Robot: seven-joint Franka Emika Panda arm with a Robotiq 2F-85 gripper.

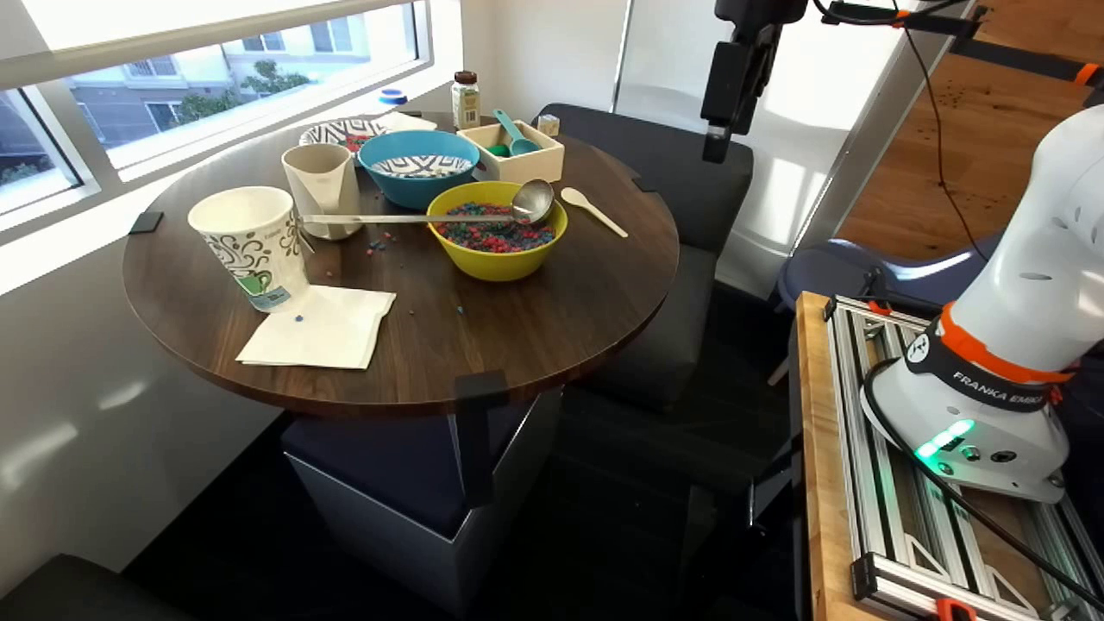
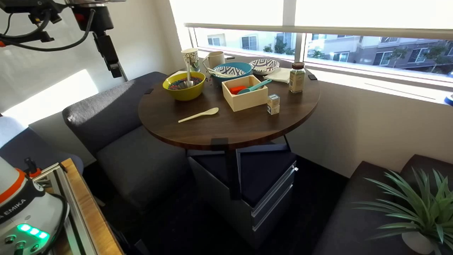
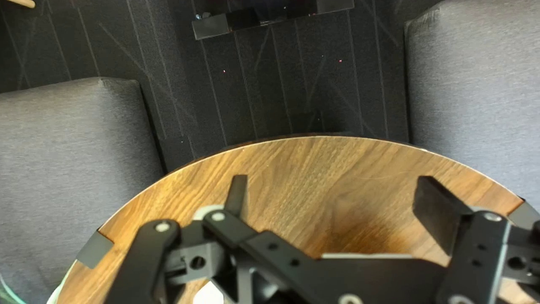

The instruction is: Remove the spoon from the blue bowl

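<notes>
"Spoon, as the task has it: where is it to be found?"

"Above the middle of the frame in an exterior view, a pale, slender utensil is laid over the left rim of the blue bowl. It is taken for the spoon, though its head cannot be made out."

"And its long axis?"

"From that left rim it is slanted down toward the lower right of the frame, into the bowl. A grip would best be set across that line, as far as can be judged."

"How are the jaws of the gripper set?"

"In the wrist view they are spread wide, and nothing is held between them. Past them the table and dark floor are seen; the spoon is not picked out there."

"Which way must the gripper be taken, then?"

"Leftward and slightly down from the fingertips, where these are hung at the upper right of an exterior view. The bowl lies well apart from them."

"Is anything set in the path?"

"Possibly. In an exterior view the yellow-green bowl is shown between gripper and blue bowl, with a metal ladle resting in it. Its raised handle could be knocked if the approach were made low."
</notes>
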